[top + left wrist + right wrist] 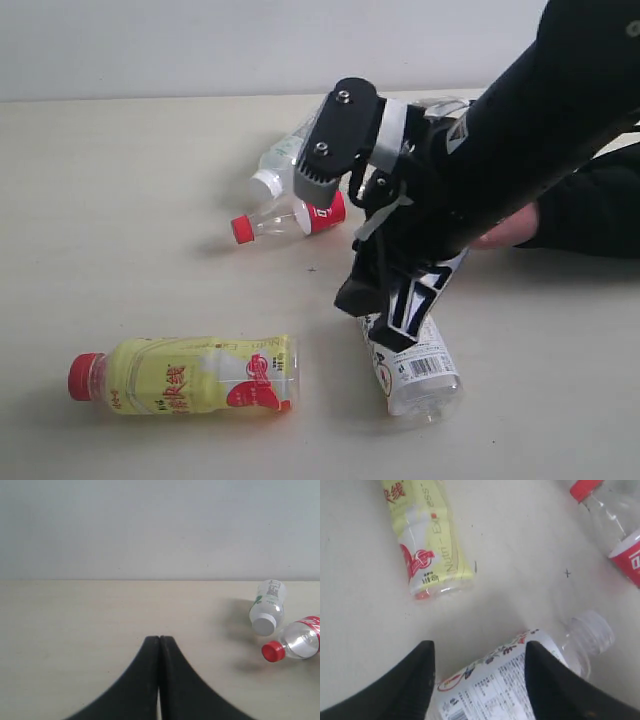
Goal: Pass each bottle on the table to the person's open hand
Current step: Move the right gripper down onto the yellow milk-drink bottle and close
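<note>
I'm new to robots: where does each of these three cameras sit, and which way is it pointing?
Exterior: off the robot, looking down across the pale beige table; shows the black right arm.
Left wrist: low above the table, facing the wall; shows the shut left gripper.
Right wrist: looking steeply down; the open right gripper is well above the white-labelled plastic barcode bottle.
Shared: both wrist views see the clear plastic red-capped, red-labelled bottle.

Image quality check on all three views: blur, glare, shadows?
Exterior view: even soft light, faint shadows; right arm dark, detail lost. Left wrist view: sharp, soft shadow beside the white-capped bottle. Right wrist view: barcode bottle close, print slightly soft.
</note>
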### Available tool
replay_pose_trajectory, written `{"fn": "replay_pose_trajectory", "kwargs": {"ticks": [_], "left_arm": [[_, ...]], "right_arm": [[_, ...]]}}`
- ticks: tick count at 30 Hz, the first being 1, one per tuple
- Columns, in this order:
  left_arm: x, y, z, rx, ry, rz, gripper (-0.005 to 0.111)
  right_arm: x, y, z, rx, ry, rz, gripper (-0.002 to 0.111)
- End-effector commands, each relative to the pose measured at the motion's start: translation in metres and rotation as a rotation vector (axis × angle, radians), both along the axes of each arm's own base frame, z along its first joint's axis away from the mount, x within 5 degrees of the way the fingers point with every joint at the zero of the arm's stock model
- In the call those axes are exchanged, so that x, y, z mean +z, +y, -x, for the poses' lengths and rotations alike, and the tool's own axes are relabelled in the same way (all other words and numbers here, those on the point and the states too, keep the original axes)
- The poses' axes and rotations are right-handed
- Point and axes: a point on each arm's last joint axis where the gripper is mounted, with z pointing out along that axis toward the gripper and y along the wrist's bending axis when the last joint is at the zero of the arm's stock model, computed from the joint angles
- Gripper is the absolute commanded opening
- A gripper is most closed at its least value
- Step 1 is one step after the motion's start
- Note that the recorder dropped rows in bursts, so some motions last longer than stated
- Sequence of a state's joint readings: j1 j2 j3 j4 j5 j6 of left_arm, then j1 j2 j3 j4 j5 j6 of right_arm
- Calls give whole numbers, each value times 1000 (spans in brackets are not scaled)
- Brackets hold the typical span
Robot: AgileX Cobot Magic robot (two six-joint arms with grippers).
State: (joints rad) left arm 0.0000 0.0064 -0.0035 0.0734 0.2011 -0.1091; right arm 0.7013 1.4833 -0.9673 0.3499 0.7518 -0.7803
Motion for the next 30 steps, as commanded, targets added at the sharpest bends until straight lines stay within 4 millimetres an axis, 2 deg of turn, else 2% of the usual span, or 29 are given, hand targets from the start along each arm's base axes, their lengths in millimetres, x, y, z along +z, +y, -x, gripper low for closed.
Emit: {"fn": "replay_pose_trajectory", "kwargs": {"ticks": [1, 5, 9, 12, 16, 20, 30], "left_arm": [[-1, 0, 0, 0, -5, -2, 0], [-1, 0, 0, 0, -5, -2, 0], [-1, 0, 0, 0, -5, -2, 0], [-1, 0, 0, 0, -5, -2, 0], [-1, 0, 0, 0, -5, -2, 0], [-1, 0, 0, 0, -5, -2, 0], [-1, 0, 0, 0, -5, -2, 0]], "right_arm": [[-13, 29, 5, 158, -101, -6, 60], [-35, 60, 16, 249, -142, -5, 67], [-57, 81, 24, 332, -198, 24, 68], [-61, 100, 16, 240, -136, 13, 69], [-66, 118, 5, 262, -69, 73, 69], [-72, 126, 2, 276, -1, 125, 69], [-99, 140, 1, 315, 9, 178, 73]]}}
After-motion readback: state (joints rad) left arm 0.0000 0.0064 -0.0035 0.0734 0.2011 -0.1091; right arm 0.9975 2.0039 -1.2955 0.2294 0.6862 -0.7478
